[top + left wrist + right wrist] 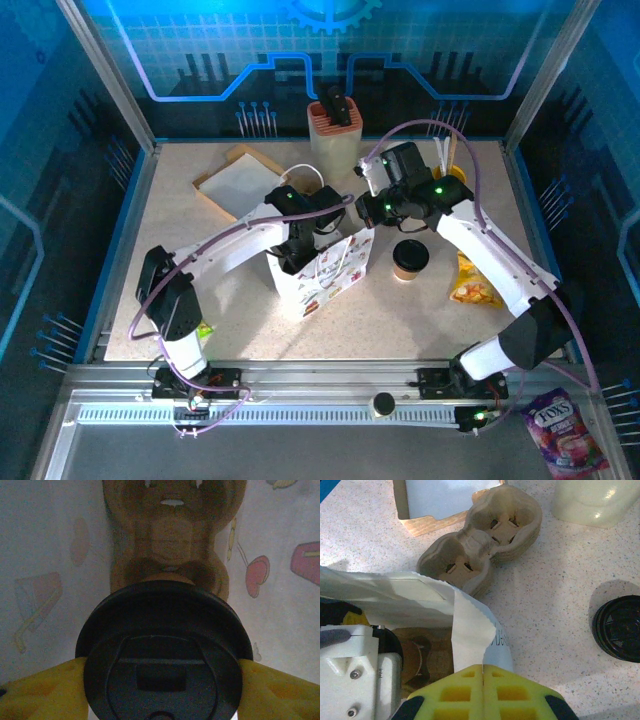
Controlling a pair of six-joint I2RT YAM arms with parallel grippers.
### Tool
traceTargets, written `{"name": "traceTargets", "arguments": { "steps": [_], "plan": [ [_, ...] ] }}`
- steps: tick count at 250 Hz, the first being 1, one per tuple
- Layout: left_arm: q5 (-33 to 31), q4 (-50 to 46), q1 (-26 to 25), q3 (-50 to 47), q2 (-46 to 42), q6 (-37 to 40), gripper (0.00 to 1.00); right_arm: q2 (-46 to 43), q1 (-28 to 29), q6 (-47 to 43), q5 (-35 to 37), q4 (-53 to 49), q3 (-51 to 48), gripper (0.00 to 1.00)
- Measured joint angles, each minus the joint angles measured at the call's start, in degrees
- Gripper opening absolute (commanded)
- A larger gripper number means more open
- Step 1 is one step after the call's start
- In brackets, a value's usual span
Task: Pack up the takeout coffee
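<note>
A takeout coffee cup with a black lid [162, 650] hangs inside the white printed paper bag [325, 275]. My left gripper [162, 685] is shut on it, with a yellow finger [45, 690] against each side of the lid. Below it, a brown pulp cup carrier [172, 535] lies on the bag's bottom. My right gripper [483, 675] is shut on the bag's top paper edge [470, 625] and holds the bag's mouth apart. A second takeout coffee [410, 258] stands on the table to the right of the bag.
A stack of empty pulp carriers [480, 545] and a wood-framed white board [445, 500] lie behind the bag. The second coffee's black lid [620, 627] sits at the right. A yellow snack packet [470, 285] lies near the right arm, and a tall pale container [335, 130] stands at the back.
</note>
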Motion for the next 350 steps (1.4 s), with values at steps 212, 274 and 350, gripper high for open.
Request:
{"name": "traceTargets", "arguments": {
  "steps": [212,274,350],
  "plan": [
    [0.5,2.5,0.6,-2.5,2.0,0.1,0.51,0.4,0.0,0.0,-0.2,0.0,0.0,0.03],
    [0.7,3.4,0.9,-3.6,2.0,0.1,0.51,0.4,0.0,0.0,-0.2,0.0,0.0,0.03],
    [0.9,4.2,0.9,-4.1,2.4,0.1,0.51,0.4,0.0,0.0,-0.2,0.1,0.0,0.03]
  ]
}}
